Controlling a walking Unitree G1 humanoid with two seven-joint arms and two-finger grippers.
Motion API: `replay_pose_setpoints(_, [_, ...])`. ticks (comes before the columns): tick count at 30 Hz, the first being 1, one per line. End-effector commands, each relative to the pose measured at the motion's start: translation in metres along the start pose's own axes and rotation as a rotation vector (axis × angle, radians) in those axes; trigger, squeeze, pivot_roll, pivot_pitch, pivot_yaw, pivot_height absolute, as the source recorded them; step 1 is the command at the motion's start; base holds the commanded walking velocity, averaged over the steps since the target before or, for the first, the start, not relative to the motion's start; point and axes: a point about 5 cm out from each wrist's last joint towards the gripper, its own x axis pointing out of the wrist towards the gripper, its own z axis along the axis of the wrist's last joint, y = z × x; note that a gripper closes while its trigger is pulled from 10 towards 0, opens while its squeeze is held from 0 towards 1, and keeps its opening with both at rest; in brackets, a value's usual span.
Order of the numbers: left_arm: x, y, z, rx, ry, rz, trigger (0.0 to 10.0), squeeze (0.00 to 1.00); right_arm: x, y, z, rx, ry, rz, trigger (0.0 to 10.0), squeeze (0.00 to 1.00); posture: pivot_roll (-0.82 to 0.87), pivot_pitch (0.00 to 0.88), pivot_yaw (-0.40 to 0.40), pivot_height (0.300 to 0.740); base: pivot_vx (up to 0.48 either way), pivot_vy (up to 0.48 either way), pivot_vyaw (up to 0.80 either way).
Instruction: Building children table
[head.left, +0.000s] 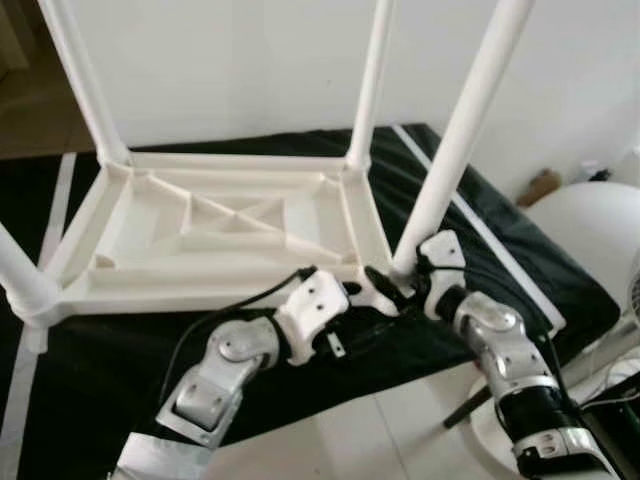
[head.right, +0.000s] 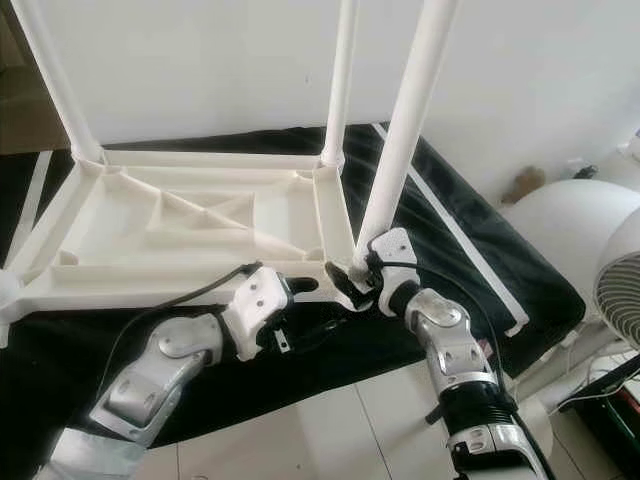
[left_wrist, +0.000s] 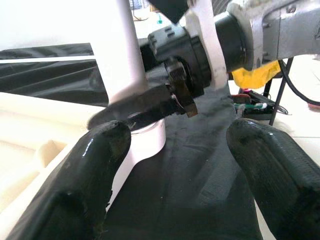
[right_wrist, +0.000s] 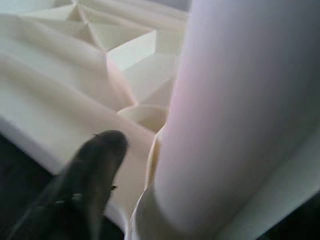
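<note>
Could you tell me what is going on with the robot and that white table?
A white children's table lies upside down on a black-covered surface, with its legs pointing up. The right end effector is open around the base of the near right leg, where it meets the corner of the tabletop. The left end effector is open, reaching in beside that same corner.

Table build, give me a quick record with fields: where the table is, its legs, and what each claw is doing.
table: white plastic table, upside down on a black sheet
legs: four white legs fitted, pointing up
near right leg: leg seated in the corner closest to the robot
right claw: right claw open around the base of that leg
left claw: left claw open, fingers apart, just beside the same corner
floor: pale tiles
</note>
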Motion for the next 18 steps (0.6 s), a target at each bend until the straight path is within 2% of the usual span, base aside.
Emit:
replay_pose_setpoints(1, [-0.0019,0.001,0.0017,-0.003,-0.005,0.01,10.0,0.0,-0.0003,-0.0006,-0.0022,-0.016,0.012,0.022,0.0,0.0,0.0,0.0,-0.046,0.74,0.0,0.0,0.0])
replay_pose_setpoints(4, [-0.002,0.0009,0.0019,-0.005,-0.005,0.011,10.0,0.0,-0.0009,0.0007,-0.004,-0.002,0.014,0.03,0.0,0.0,0.0,0.0,-0.046,0.74,0.0,0.0,0.0])
replay_pose_setpoints(5, [-0.002,0.0009,0.002,-0.006,-0.006,0.012,10.0,0.0,-0.0012,0.0015,-0.0056,0.014,0.016,0.041,2.2,0.0,0.0,0.0,-0.045,0.74,0.0,0.0,0.0])
replay_pose_setpoints(6, [-0.0022,0.0009,0.0019,-0.007,-0.006,0.012,10.0,0.0,-0.0015,0.0022,-0.0064,0.025,0.014,0.048,10.0,0.0,-0.01,0.0,-0.042,0.74,0.0,0.0,0.0])
replay_pose_setpoints(12, [-0.0025,0.0007,0.002,-0.011,-0.005,0.009,10.0,0.0,-0.0037,0.0027,-0.0097,0.062,0.009,0.033,10.0,0.0,-0.01,0.0,-0.039,0.74,0.0,0.0,0.0])
replay_pose_setpoints(16, [-0.0025,0.0001,0.0021,-0.016,-0.005,0.006,10.0,0.0,-0.0063,0.0007,-0.0111,0.062,0.013,-0.024,10.0,0.0,-0.01,0.0,-0.037,0.74,0.0,0.0,0.0])
replay_pose_setpoints(18, [-0.0028,-0.0002,0.002,-0.018,-0.005,0.005,10.0,0.0,-0.0075,0.0,-0.0096,0.093,0.006,-0.056,10.0,0.0,-0.02,0.002,-0.036,0.74,0.0,0.0,0.0])
